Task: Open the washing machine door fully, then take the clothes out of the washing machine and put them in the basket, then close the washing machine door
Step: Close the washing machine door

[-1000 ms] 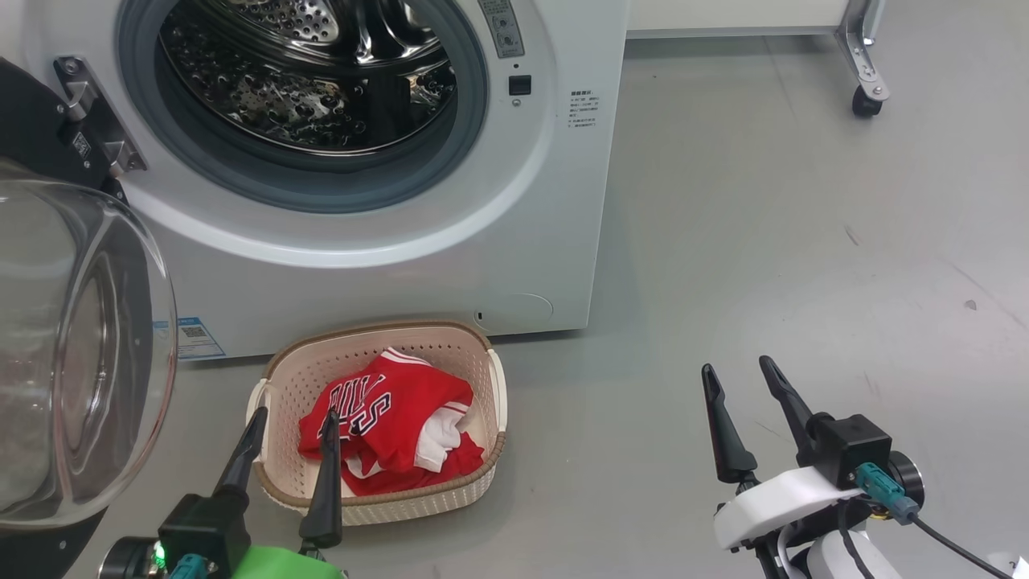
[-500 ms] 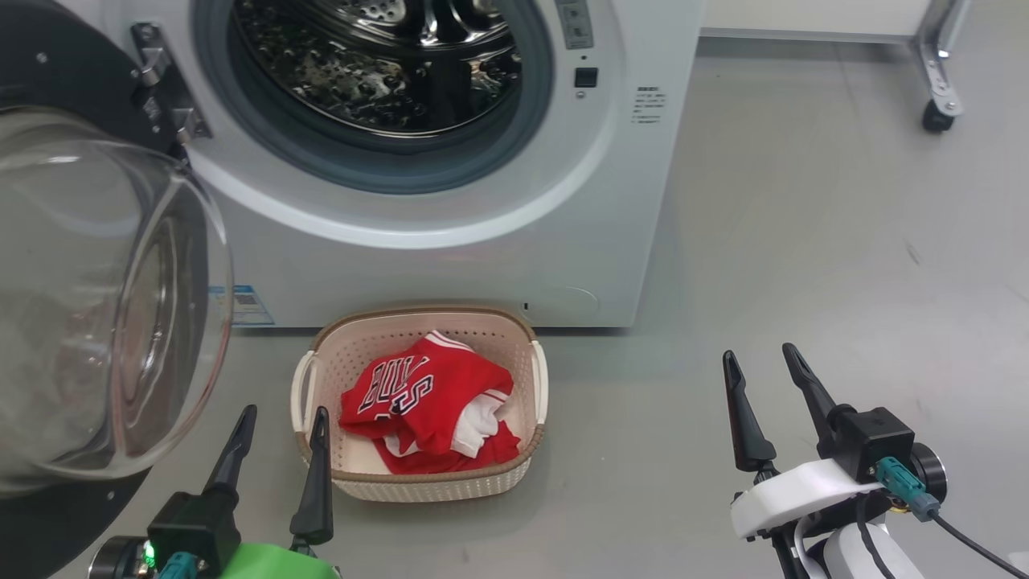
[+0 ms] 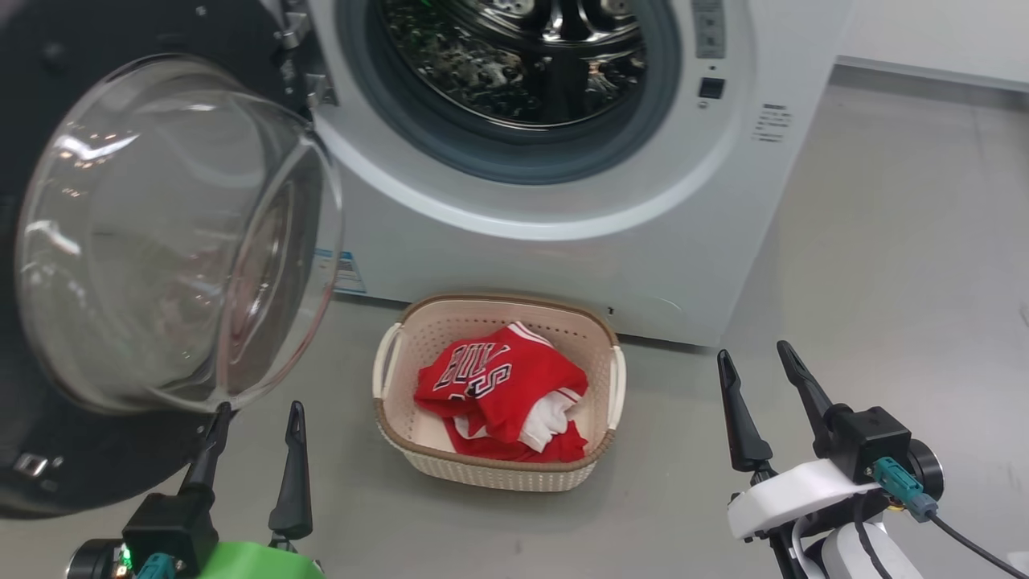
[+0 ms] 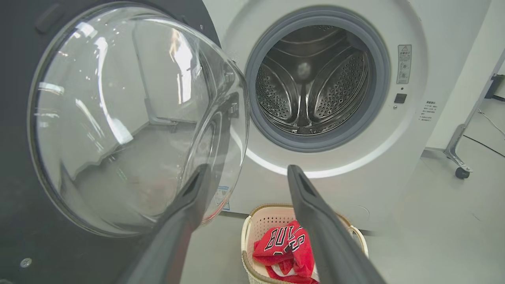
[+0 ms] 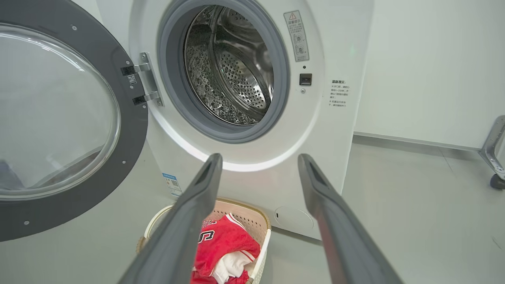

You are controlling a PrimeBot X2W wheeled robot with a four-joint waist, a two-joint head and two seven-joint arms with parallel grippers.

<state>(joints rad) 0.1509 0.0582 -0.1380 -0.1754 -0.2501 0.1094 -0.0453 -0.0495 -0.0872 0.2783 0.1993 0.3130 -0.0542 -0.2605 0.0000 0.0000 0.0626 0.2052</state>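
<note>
Head view has the left tool [image 3: 259, 408] at 8 o'clock, with its two dark fingers spread wide and nothing between them. The right tool [image 3: 754, 351] is at 4 o'clock, spread wide too and holding nothing. Just past the left tool, toward 9 o'clock, the washing machine door [image 3: 80, 474] stands wide open. The tip of the tool's outer finger is very near the bottom of the door's big round glass [image 3: 177, 233]; I cannot tell if they touch. Between the two tools, near 6 o'clock, the basket [image 3: 498, 301] stands on the floor [image 3: 884, 281] right in front of the washing machine [image 3: 563, 257]. The red clothes [image 3: 498, 386] lie bunched up inside it. At 12 o'clock is the shiny drum [image 3: 530, 64], and in both wrist views it looks bare, so I think only shutting the door is left. A few things could go wrong from here. The glass is smooth and round, so a finger that pushes on it could slide off. A push that is too soft could leave the door short of its click. The basket sits close under the door's path, so the swinging door or the arm might knock it and spill the clothes.
</note>
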